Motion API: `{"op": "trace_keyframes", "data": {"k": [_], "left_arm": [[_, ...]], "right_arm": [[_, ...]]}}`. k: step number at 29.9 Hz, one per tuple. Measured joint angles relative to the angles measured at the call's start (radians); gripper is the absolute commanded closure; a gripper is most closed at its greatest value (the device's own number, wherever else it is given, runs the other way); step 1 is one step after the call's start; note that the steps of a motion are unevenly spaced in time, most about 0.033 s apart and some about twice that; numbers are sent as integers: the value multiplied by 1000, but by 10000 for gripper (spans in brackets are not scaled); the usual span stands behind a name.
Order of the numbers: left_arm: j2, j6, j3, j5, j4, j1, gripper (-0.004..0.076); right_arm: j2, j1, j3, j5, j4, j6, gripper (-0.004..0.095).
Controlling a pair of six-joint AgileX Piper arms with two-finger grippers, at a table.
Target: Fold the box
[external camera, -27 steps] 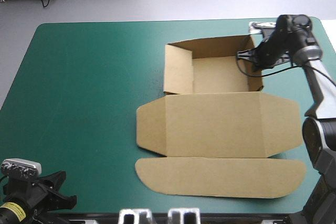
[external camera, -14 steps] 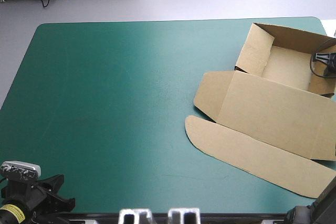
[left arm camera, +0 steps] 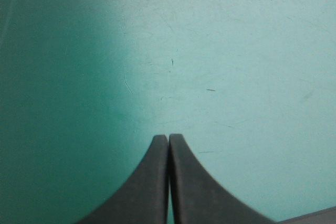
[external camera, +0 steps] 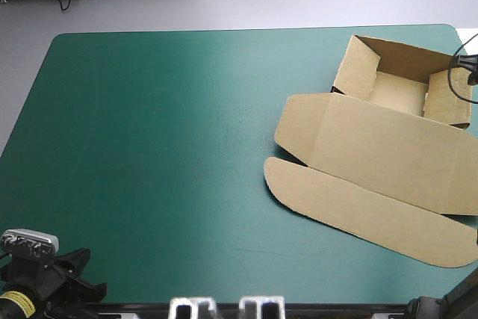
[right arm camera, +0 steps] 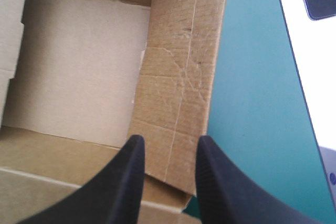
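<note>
Box (external camera: 381,147), bench's (external camera: 149,147) 3 o'clock edge: right gripper (right arm camera: 167,145), spread at one wall (right arm camera: 178,77), could shove it off; left gripper (left arm camera: 168,137) pressed together.

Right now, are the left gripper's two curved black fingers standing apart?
No, the left gripper is shut, its two black fingers meeting in one pointed arch above the teal-green table cover.

The box (external camera: 373,147) is plain brown board, matt and dry. Its right wall (right arm camera: 178,93) is creased and wrinkled, with faint ribbing showing through. The teal-green cover (external camera: 149,147) on the surface is smooth with a soft sheen and carries fine hairline scratches (left arm camera: 172,62). The black fingers (left arm camera: 152,182) of the left pincer (left arm camera: 168,137) are matt and smooth.
</note>
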Motion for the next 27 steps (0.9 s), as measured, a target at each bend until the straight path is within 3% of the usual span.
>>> {"op": "trace_keyframes", "data": {"k": [1, 11, 27], "left_arm": [[0, 0, 0, 0, 0, 0, 734], [0, 61, 0, -2, -35, 0, 734], [-1, 105, 27, -100, -49, 0, 734]], "right_arm": [[-16, 0, 9, 1, 7, 12, 932], [-451, 93, 447, 0, 60, -8, 908], [-1198, 254, 1243, -144, 2, 12, 909]]}}
